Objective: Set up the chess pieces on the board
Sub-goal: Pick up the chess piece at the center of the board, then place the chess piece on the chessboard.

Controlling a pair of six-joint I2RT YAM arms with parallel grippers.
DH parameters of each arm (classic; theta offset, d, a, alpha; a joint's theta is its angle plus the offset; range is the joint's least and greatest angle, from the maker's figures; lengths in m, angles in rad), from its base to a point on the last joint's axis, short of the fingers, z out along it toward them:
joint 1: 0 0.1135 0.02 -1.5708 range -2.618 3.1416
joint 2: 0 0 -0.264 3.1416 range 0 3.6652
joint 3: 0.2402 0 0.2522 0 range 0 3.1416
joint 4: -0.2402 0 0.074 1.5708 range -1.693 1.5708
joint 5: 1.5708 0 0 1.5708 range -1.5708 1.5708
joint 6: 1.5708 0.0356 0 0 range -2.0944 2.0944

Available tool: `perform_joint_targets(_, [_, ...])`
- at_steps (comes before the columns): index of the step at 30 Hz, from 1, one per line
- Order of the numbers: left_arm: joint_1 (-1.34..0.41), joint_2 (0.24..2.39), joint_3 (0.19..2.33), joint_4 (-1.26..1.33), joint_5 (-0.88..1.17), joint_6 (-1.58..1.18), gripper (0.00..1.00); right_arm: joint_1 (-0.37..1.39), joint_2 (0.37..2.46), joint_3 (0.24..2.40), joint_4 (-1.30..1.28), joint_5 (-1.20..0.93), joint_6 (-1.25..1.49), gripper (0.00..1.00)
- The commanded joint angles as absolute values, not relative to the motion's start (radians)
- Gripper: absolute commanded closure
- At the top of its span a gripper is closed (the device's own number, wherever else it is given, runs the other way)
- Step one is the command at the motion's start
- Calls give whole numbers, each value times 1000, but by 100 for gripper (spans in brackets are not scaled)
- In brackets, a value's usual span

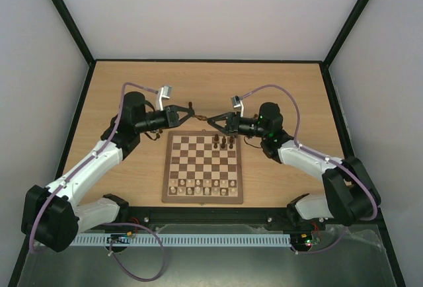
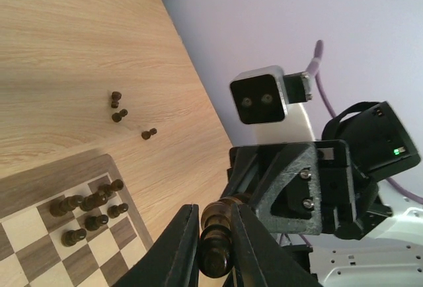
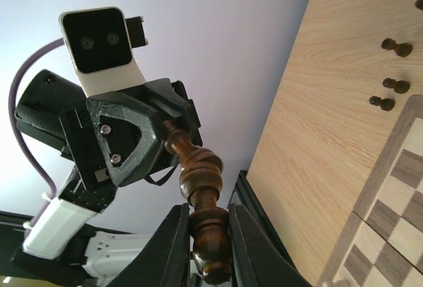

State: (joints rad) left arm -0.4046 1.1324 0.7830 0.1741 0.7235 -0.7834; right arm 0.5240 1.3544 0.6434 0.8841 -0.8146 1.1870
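One dark brown chess piece (image 1: 201, 118) hangs in the air behind the board (image 1: 169, 168), held at both ends. My left gripper (image 2: 215, 217) is shut on its upper part (image 2: 218, 241); my right gripper (image 3: 205, 217) is shut on its base (image 3: 210, 234). The two grippers face each other, left gripper (image 1: 192, 114) and right gripper (image 1: 211, 120) nearly tip to tip. Several dark chess pieces (image 1: 225, 143) stand on the board's far right squares, also visible in the left wrist view (image 2: 92, 207). Three dark pawns (image 2: 119, 105) lie on the table behind the board, the same pawns (image 3: 395, 85) in the right wrist view.
Cream chessmen (image 1: 201, 188) fill the board's two near rows. The light wood tabletop (image 1: 132, 82) surrounds the board, bounded by a black frame (image 1: 205, 61) and grey walls. Both arm bases sit at the near edge.
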Motion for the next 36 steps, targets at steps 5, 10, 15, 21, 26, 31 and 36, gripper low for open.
perform_joint_targets(5, [-402,1177,849,-22,613,-625,84,498,1197,694,518,-733,934,90])
perform_joint_targets(10, [-422,1237,978,-227,467,-490,83,495,1122,762,140,-574,708,91])
perform_joint_targets(15, [-543,1332,1123,-380,230,-396,83,495,1056,801,-72,-394,550,90])
perform_joint_targets(21, [-711,1471,1222,-452,-17,-366,83,495,1043,794,-198,-194,498,90])
perform_joint_targets(26, [-840,1608,1297,-515,-256,-370,83,495,1034,759,-220,-135,490,90])
perform_joint_targets(31, [-898,1689,1311,-506,-343,-385,83,494,1023,749,-228,-127,483,89])
perform_joint_targets(36, [-933,1756,1320,-532,-445,-397,83,494,1021,744,-230,-132,483,89])
